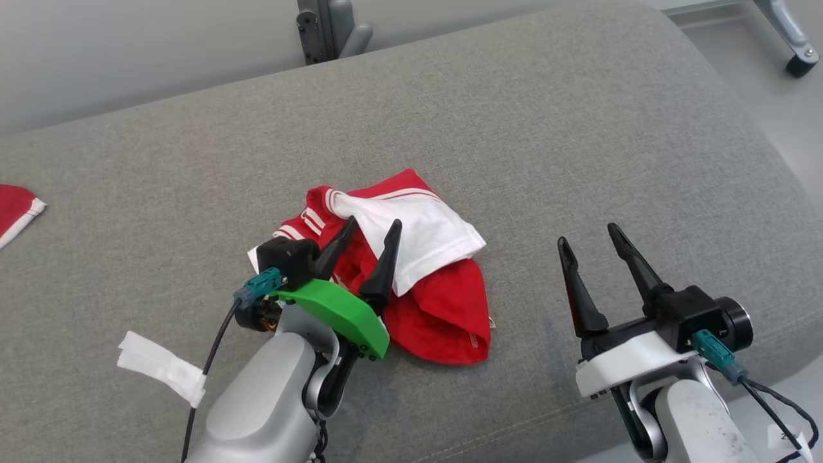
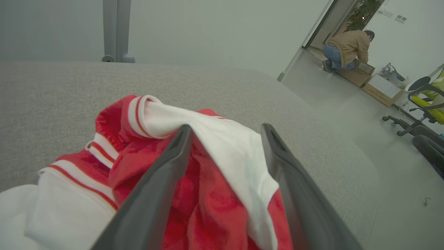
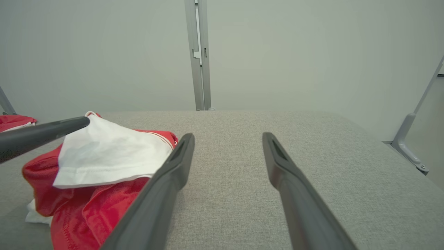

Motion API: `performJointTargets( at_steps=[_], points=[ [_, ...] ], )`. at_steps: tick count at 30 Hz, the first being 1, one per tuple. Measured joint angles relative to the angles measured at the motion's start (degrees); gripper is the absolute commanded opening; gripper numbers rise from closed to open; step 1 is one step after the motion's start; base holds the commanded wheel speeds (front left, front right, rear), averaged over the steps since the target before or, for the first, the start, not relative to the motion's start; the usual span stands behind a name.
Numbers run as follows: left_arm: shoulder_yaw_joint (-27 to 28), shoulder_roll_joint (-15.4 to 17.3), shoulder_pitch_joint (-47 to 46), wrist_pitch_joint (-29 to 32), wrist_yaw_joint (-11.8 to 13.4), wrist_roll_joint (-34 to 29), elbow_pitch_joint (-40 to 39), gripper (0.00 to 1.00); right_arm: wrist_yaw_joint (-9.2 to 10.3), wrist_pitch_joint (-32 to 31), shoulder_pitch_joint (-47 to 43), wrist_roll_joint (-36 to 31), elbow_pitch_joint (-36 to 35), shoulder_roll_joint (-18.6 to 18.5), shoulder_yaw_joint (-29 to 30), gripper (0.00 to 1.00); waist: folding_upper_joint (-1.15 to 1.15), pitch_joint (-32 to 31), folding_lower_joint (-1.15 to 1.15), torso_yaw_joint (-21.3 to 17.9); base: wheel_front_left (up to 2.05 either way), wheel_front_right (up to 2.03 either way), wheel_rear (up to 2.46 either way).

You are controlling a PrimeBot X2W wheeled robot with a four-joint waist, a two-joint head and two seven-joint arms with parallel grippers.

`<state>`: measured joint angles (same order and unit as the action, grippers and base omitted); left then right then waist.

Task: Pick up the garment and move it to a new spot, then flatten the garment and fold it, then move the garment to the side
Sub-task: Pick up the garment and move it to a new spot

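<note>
A crumpled red and white garment [image 1: 424,270] lies in a heap near the middle of the grey cushion [image 1: 514,128]. My left gripper [image 1: 374,233] hangs over its left part with its fingers spread apart, open, and cloth lies beneath and between them [image 2: 225,163] without being pinched. In the left wrist view the garment [image 2: 145,139] bunches up under the two dark fingers. My right gripper [image 1: 588,236] stands open over bare cushion to the right of the heap, apart from it. The right wrist view has the garment [image 3: 104,156] at the left and my right gripper [image 3: 228,137] above plain fabric.
Another red and white piece of cloth [image 1: 16,209] lies at the cushion's far left edge. A strip of white tape [image 1: 161,366] sits near the front left. A person [image 2: 348,48] crouches by boxes in a doorway, and an office chair [image 2: 425,104] stands on the floor.
</note>
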<state>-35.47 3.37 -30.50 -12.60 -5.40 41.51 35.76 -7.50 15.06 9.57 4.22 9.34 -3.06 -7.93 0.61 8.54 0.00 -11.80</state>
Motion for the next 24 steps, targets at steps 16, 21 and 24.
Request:
performJointTargets(
  at_steps=[16,21,24],
  points=[
    [10.71,12.96,17.51,-2.45,9.33,-7.26,-20.09,1.00,0.00,0.00,-3.74,-1.19,-4.58,-3.08,2.12,1.00,0.00,-6.23,0.00,6.30,0.00,0.00,0.00],
    [15.30,14.52,24.12,-2.45,9.43,-9.78,-23.23,1.00,0.00,0.00,-4.49,-1.53,-4.67,-4.09,3.52,1.00,0.00,-7.22,0.00,8.94,0.00,0.00,0.00],
    [18.52,14.58,27.77,-2.45,9.27,-11.34,-24.93,1.00,0.00,0.00,-4.78,-1.82,-4.12,-4.36,4.53,1.00,0.00,-7.57,0.00,10.34,0.00,0.00,0.00]
  ],
)
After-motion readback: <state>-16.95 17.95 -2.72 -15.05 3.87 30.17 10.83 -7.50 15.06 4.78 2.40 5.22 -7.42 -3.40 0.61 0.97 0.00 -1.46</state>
